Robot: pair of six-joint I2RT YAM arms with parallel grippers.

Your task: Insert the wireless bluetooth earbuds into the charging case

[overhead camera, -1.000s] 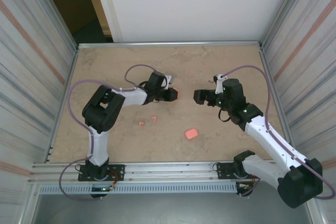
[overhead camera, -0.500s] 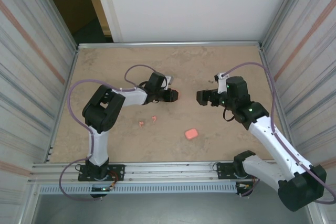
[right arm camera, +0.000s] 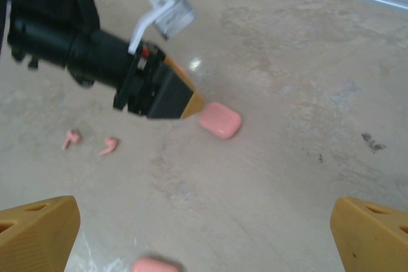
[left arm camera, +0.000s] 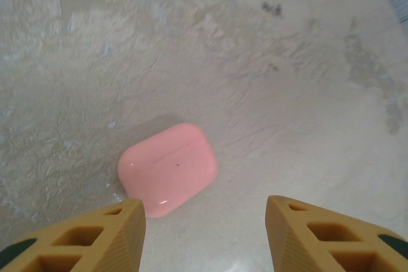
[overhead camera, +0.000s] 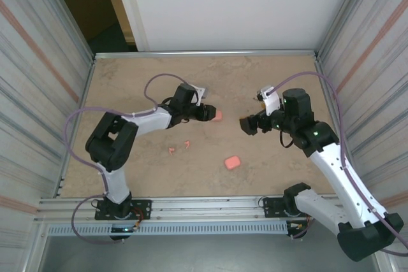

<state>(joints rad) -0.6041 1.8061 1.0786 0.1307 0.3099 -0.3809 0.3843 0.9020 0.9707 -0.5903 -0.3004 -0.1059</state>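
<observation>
A shut pink charging case (left arm camera: 167, 169) lies flat on the table just ahead of my left gripper (left arm camera: 204, 213). That gripper is open and its yellow fingertips (left arm camera: 121, 224) are apart with nothing between them. From above, the case (overhead camera: 218, 116) sits at the tip of the left gripper (overhead camera: 208, 113). Two tiny pink earbuds (overhead camera: 171, 150) (overhead camera: 187, 144) lie loose nearer the front. My right gripper (overhead camera: 246, 125) hovers open to the right of the case, facing it. In the right wrist view the case (right arm camera: 219, 120) and the earbuds (right arm camera: 71, 137) (right arm camera: 109, 145) lie beyond my wide-open right gripper (right arm camera: 204, 214).
A second pink case (overhead camera: 232, 162) lies shut toward the front middle, also seen as a case (right arm camera: 153, 265) at the bottom of the right wrist view. Metal walls (overhead camera: 76, 42) fence the table on both sides, and a rail (overhead camera: 204, 205) runs along the front.
My left gripper has opened and let go of the pink case, which now rests on the table at its tip. The right arm has risen slightly.
</observation>
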